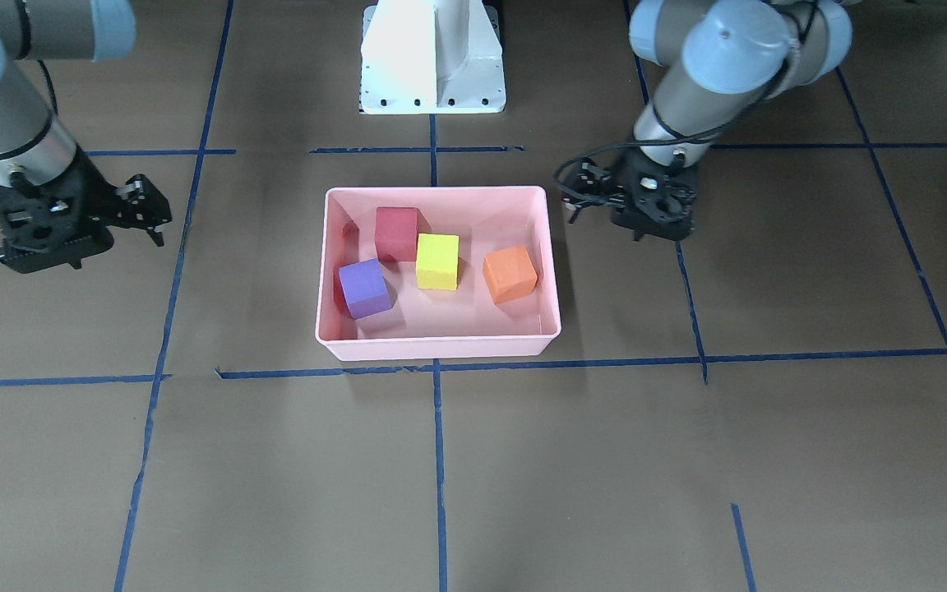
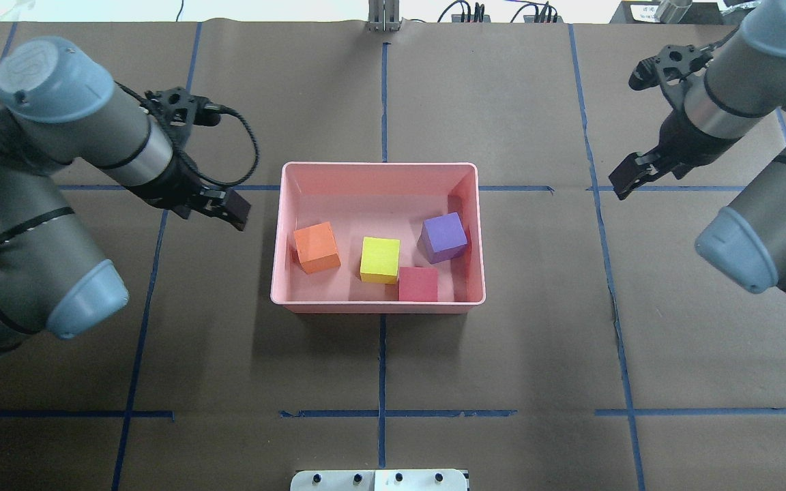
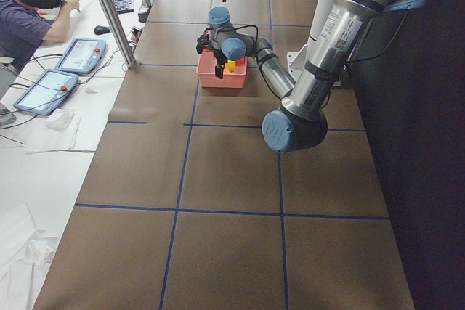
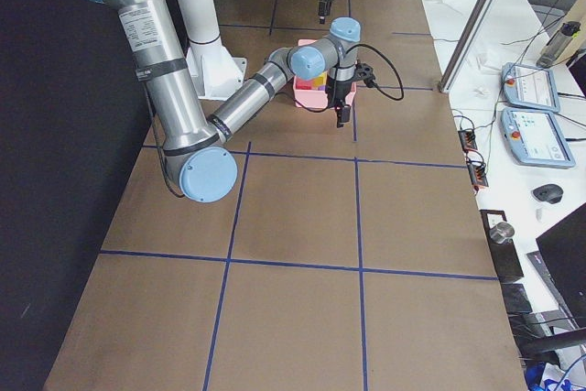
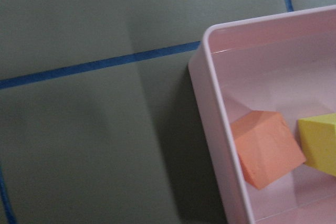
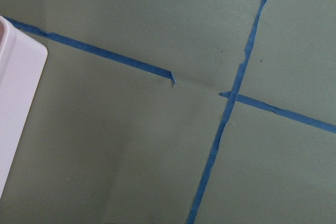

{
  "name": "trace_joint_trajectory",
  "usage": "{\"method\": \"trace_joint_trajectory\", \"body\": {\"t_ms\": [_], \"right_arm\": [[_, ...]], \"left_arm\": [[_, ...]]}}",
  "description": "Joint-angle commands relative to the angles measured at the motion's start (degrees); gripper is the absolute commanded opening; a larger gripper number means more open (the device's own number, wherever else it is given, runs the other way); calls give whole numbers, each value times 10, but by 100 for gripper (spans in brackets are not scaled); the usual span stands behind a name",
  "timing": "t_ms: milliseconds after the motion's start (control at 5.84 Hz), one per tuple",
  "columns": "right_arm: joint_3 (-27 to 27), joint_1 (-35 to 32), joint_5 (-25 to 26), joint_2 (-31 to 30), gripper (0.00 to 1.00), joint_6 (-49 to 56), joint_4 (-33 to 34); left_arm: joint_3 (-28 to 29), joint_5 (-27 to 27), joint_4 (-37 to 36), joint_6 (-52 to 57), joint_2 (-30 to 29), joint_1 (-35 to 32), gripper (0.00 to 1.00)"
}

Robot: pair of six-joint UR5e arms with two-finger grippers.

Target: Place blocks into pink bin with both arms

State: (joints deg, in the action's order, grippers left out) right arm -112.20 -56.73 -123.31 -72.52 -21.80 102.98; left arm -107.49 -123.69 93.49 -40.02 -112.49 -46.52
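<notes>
The pink bin (image 2: 379,166) stands at the table's middle and holds all four blocks: orange (image 2: 316,247), yellow (image 2: 379,260), red (image 2: 418,284) and purple (image 2: 444,236). In the front view the bin (image 1: 436,191) shows red (image 1: 396,233), yellow (image 1: 437,261), orange (image 1: 510,274) and purple (image 1: 364,288). My left gripper (image 2: 235,210) hovers just outside the bin's left wall, open and empty. My right gripper (image 2: 626,181) hangs well to the bin's right, open and empty. The left wrist view shows the bin's corner (image 5: 210,93) with the orange block (image 5: 265,148).
The white pedestal base (image 1: 432,57) stands behind the bin on the robot's side. Blue tape lines (image 2: 382,354) cross the brown table. A seated operator (image 3: 29,19) and tablets are beyond the table's left edge in the left side view.
</notes>
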Motion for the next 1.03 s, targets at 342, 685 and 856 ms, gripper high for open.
{"method": "trace_joint_trajectory", "body": {"t_ms": [342, 685, 856], "right_arm": [[0, -200, -91, -181, 100, 306, 0], [10, -285, -91, -267, 100, 323, -1], [24, -301, -91, -275, 100, 323, -1]], "left_arm": [[56, -127, 5, 462, 201, -286, 100], [126, -128, 7, 518, 249, -417, 100], [135, -124, 8, 518, 290, -435, 100]]}}
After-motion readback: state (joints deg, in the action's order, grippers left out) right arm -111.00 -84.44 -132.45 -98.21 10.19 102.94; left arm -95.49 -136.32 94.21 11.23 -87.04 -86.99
